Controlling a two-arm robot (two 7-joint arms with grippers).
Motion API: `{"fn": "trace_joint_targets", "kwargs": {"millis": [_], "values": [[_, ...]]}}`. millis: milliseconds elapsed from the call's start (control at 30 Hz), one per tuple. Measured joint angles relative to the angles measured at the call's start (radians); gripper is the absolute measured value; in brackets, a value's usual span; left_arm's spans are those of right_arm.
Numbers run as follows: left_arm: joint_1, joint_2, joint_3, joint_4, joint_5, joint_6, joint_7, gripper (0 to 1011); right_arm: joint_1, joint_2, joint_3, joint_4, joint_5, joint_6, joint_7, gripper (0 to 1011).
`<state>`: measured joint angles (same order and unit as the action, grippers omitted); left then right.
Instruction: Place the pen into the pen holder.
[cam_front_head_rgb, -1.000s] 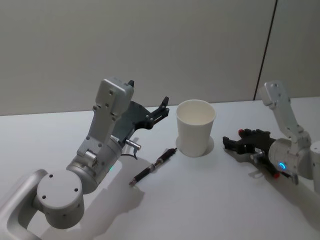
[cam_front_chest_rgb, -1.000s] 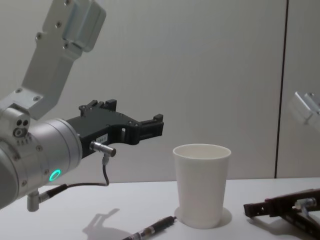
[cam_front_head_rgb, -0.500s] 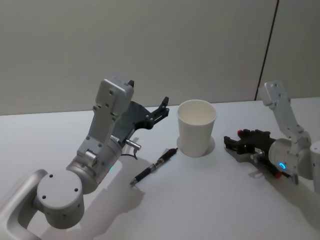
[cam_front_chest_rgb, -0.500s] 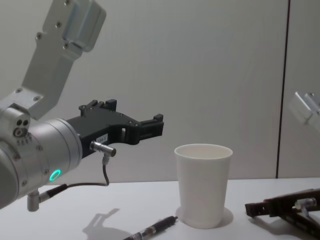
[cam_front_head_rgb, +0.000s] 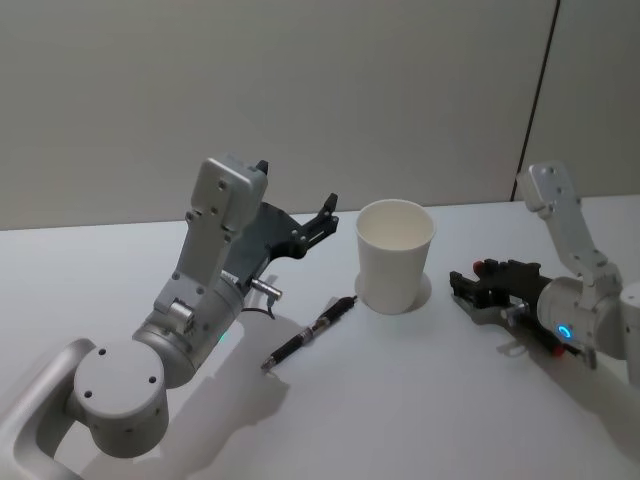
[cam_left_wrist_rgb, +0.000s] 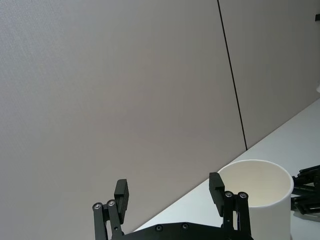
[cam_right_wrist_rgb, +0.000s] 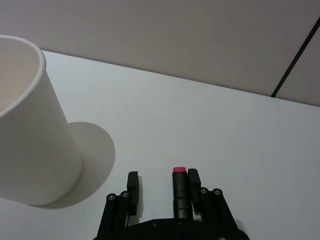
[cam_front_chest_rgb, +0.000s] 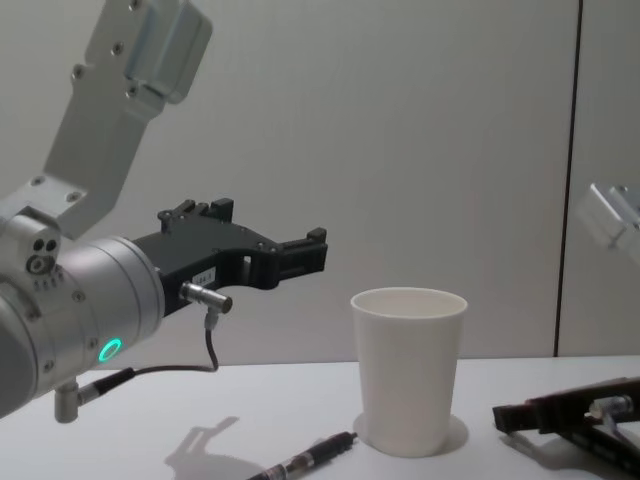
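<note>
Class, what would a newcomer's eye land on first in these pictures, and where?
The white paper cup stands upright in the middle, with a dark pen lying flat beside it on its left. The left gripper hangs open in the air left of the cup; the right gripper sits low on the cup's right.

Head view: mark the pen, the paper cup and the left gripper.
pen (cam_front_head_rgb: 308, 333), head view, middle of the barrel.
paper cup (cam_front_head_rgb: 392, 270), head view, outer wall.
left gripper (cam_front_head_rgb: 326, 216), head view, midway between its fingertips.

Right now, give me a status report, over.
Left claw open, raised left of paper cup. Right claw closing, low, right of cup. Pen flat on table, left of cup.
</note>
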<state>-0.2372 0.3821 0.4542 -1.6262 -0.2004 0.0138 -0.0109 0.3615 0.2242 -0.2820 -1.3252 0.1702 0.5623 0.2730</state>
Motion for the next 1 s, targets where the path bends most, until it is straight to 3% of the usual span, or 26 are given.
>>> {"fn": "trace_joint_targets", "kwargs": {"millis": [1000], "values": [[0.0, 0.0, 0.0, 0.0, 0.0, 0.0, 0.0, 1001, 0.0, 0.0, 0.0, 0.002, 0.0, 0.0, 0.0, 394]]}}
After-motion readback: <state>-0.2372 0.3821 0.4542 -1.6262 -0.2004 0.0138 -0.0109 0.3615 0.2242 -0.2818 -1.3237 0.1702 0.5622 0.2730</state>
